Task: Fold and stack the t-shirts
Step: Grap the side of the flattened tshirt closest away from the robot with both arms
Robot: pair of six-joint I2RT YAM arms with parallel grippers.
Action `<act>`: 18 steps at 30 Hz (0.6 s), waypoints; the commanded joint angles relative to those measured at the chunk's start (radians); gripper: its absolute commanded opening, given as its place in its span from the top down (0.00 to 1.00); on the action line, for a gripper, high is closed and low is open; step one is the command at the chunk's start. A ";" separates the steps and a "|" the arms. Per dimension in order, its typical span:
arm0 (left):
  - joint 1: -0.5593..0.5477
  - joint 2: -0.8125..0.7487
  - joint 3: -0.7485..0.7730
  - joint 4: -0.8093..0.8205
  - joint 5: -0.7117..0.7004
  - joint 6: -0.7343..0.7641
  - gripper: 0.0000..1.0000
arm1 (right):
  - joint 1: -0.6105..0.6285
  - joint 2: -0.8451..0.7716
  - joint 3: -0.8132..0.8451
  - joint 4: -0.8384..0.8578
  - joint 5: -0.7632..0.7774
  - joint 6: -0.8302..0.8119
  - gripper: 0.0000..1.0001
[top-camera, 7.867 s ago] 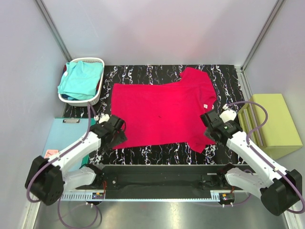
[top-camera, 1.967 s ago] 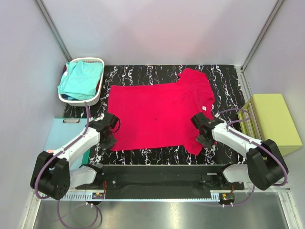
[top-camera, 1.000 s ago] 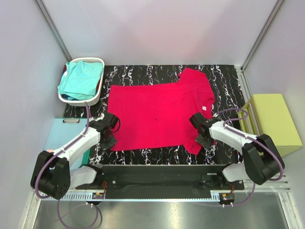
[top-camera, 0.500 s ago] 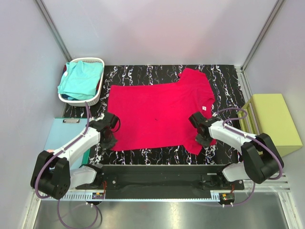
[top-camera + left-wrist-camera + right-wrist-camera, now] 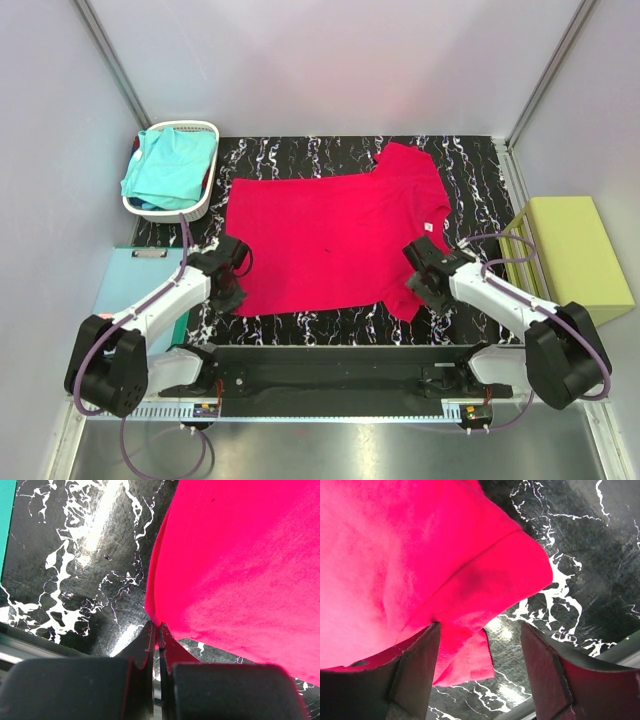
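1. The crimson t-shirt (image 5: 335,235) lies flat on the black marbled table (image 5: 300,155), its long axis left to right, hem leftward and neck rightward.
2. The left gripper (image 5: 156,628) is pinched tight on its near hem corner.
3. The right gripper (image 5: 480,630) straddles the near sleeve, jaws apart.
4. The turquoise t-shirt (image 5: 170,165) sits crumpled in the white basket (image 5: 205,128), far left.

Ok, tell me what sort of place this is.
Probably a robot test cell, not a home: bare white panel walls box in a black marbled tabletop, with a red t-shirt spread out and a laundry basket holding a turquoise shirt.
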State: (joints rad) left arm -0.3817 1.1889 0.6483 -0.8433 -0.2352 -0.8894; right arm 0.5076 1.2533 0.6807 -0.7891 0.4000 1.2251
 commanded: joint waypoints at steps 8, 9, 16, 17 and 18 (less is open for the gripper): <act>-0.020 0.020 0.034 0.029 0.039 0.029 1.00 | 0.003 0.139 0.055 -0.047 0.094 0.132 0.31; -0.022 0.020 0.034 0.029 0.040 0.029 1.00 | 0.003 0.153 0.054 -0.047 0.091 0.134 0.33; -0.034 0.020 0.033 0.035 0.043 0.030 1.00 | 0.003 0.106 0.020 -0.058 0.092 0.151 0.59; -0.034 0.020 0.033 0.035 0.045 0.030 1.00 | 0.003 0.097 0.022 -0.071 0.095 0.151 0.62; -0.036 0.021 0.034 0.033 0.045 0.030 1.00 | 0.003 0.086 0.023 -0.078 0.100 0.149 0.68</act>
State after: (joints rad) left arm -0.4107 1.2079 0.6483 -0.8345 -0.2089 -0.8680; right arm 0.5076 1.3876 0.7109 -0.8093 0.4343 1.3457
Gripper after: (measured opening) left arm 0.024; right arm 0.394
